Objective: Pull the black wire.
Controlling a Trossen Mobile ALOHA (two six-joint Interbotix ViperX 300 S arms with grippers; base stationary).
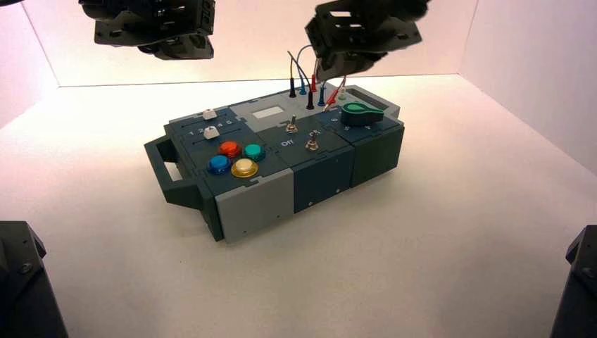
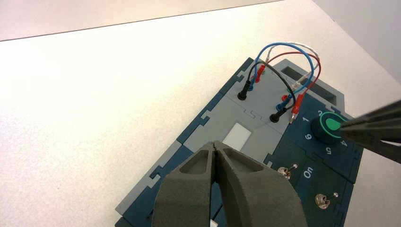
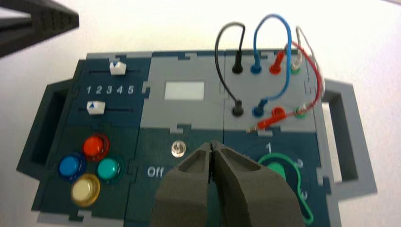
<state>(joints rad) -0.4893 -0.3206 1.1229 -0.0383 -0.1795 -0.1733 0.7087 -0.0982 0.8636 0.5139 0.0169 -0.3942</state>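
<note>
The black wire (image 3: pixel 218 71) arches between two black plugs, both seated in the sockets of the grey panel at the box's far end. It also shows in the left wrist view (image 2: pixel 285 79) and the high view (image 1: pixel 292 86). My right gripper (image 3: pixel 211 144) is shut and empty. It hovers above the box near the toggle switches and green knob, short of the wires (image 1: pixel 336 70). My left gripper (image 2: pixel 215 144) is shut and empty, held high over the box's far left side (image 1: pixel 176 48).
Blue (image 3: pixel 272 19), red (image 3: pixel 314 61) and white (image 3: pixel 302 38) leads arch beside the black one; one red plug (image 3: pixel 265 124) lies loose on the panel. The green knob (image 3: pixel 279 172), a toggle (image 3: pixel 178 149), coloured buttons (image 1: pixel 236 156) and white sliders (image 3: pixel 117 67) stand nearer.
</note>
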